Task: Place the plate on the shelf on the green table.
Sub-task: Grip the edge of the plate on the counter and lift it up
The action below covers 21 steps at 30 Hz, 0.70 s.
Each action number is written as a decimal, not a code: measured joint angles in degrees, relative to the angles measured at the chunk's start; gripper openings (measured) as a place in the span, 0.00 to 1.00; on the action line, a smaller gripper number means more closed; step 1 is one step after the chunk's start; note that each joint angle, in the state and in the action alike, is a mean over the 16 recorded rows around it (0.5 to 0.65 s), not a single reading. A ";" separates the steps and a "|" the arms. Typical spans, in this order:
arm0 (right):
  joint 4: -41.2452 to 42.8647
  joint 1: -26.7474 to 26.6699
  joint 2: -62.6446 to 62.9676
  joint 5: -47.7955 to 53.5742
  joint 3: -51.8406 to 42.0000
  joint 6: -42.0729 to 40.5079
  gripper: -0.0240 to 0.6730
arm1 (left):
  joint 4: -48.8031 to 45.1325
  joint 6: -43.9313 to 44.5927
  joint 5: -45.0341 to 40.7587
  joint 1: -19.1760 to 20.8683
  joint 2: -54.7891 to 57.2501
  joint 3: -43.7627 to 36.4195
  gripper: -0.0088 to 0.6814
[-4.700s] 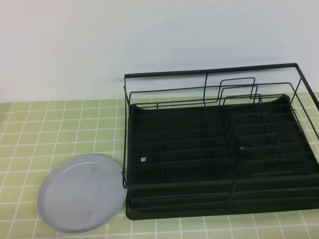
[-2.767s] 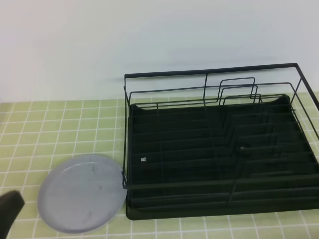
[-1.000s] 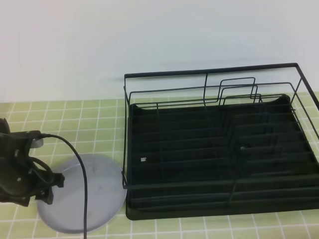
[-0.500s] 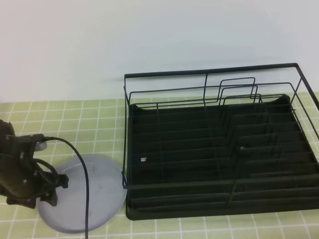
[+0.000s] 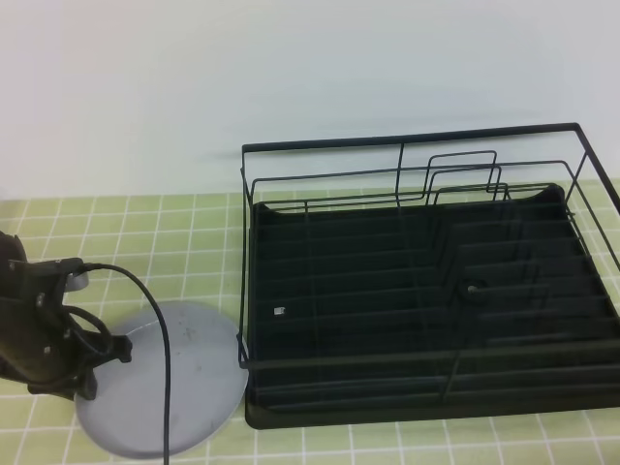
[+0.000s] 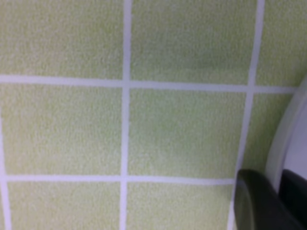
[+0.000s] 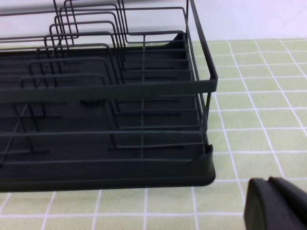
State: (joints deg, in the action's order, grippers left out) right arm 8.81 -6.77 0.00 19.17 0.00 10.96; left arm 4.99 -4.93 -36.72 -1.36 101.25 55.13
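The pale grey-blue plate [image 5: 179, 387] lies flat on the green table [image 5: 145, 242], just left of the black wire shelf [image 5: 426, 291]. My left arm hangs over the plate's left edge, and the arm's body hides the left gripper [image 5: 82, 387] there. In the left wrist view the left gripper [image 6: 279, 179] has its dark fingers [image 6: 256, 201] close together, low over the tiles at the plate's rim [image 6: 288, 129]. I cannot tell whether the rim is pinched. The right gripper [image 7: 268, 184] is shut and empty, in front of the shelf's [image 7: 105, 96] corner.
The shelf stands on a ribbed black tray with upright wire dividers [image 5: 465, 179] at its back. A white wall rises behind the table. Bare green tiles lie left of the plate [image 6: 120, 129] and right of the shelf [image 7: 259, 96].
The left arm came in from the lower left and now sits over the plate's left edge, in almost the same place as half a second ago. The plate has barely shifted.
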 joint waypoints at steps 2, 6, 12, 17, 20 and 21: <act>-0.01 0.00 0.00 0.00 0.00 0.00 0.03 | 0.07 0.00 -0.16 0.00 -0.09 0.06 0.07; -0.04 0.00 0.00 0.00 0.00 0.00 0.03 | 0.04 -0.06 -0.56 0.00 -0.73 0.06 0.06; -0.05 0.00 0.01 0.00 0.00 0.00 0.03 | -0.63 -0.58 -0.84 0.00 -2.89 0.40 0.05; -0.05 0.00 0.02 0.00 0.00 0.00 0.03 | -2.05 -1.55 -1.42 0.00 -5.86 1.35 0.04; -0.05 0.00 0.02 0.00 0.00 0.00 0.03 | -2.96 -2.18 -1.94 0.00 -8.00 2.27 0.03; -0.05 0.00 0.03 0.00 0.00 0.00 0.03 | -3.24 -2.37 -2.17 0.00 -8.74 2.67 0.03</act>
State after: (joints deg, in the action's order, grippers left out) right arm 8.76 -6.77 0.03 19.17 0.00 10.96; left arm 1.76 -7.30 -38.89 -1.36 92.51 57.81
